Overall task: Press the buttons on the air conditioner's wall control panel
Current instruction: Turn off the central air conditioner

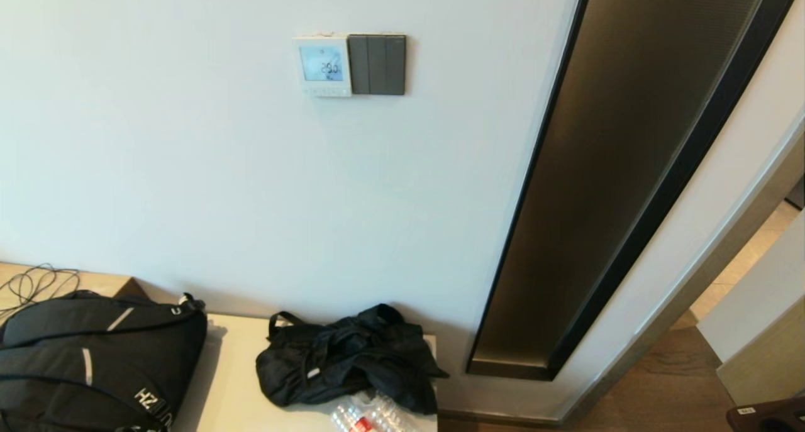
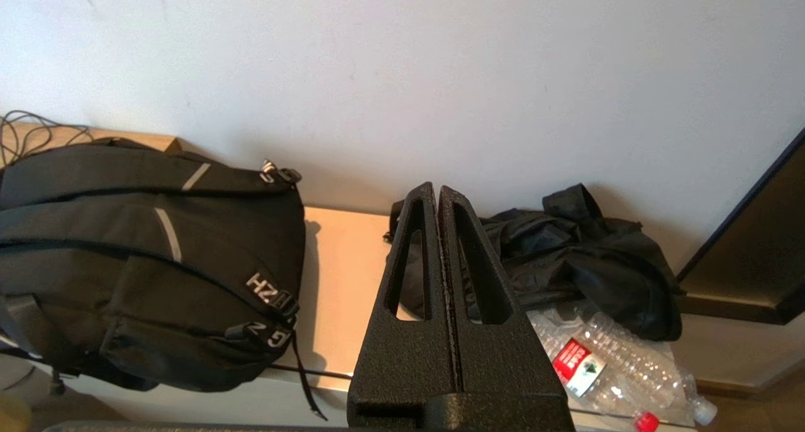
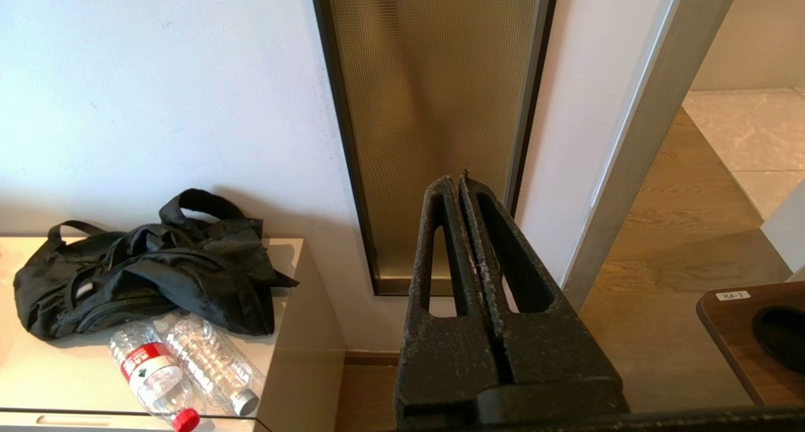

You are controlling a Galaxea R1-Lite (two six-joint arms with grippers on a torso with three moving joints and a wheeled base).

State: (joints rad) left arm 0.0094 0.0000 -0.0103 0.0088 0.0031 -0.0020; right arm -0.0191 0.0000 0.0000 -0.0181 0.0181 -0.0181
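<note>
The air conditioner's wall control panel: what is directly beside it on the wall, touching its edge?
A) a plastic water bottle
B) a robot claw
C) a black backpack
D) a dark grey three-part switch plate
D: in the head view the air conditioner's wall control panel has the dark grey switch plate right against its side; no claw is near it.

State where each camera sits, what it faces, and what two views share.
Head: high on the robot, facing the wall's control panel; no arm shows.
Left wrist: behind the shut left gripper, facing the backpack.
Right wrist: behind the shut right gripper, facing the glass panel.
All share the black bag and bottles.
</note>
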